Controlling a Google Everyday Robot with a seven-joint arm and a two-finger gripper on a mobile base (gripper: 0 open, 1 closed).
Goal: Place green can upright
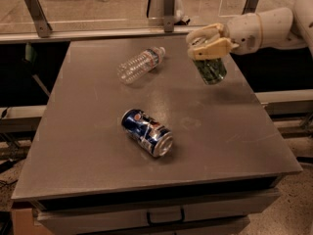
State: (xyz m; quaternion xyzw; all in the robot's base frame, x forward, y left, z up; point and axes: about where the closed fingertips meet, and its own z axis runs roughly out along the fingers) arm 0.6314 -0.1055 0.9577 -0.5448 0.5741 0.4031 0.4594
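At the far right of the tabletop the claw is seen, carried by a pale arm that enters from the right edge of the view. The claw is pinching the green can at its upper end, with one yellowish finger laid across the top of the can and the other finger above and behind it. The green can is hung below the claw and is tilted, its lower end pointed toward the near right. It is not set upright. It appears to be held a little off the grey surface, over the far right part of the tabletop, but whether its lowest edge touches the surface cannot be told with certainty.

Near the middle of the tabletop a blue can is laid on its side, with its silver end turned toward the near right. It is well apart from the green can. Farther away, in the far middle part, a clear plastic bottle is also laid on its side, its cap directed to the far right. The bottle is found to the left of the claw and is not touched by it.

Under the near edge of the tabletop a drawer front with a dark handle is seen.
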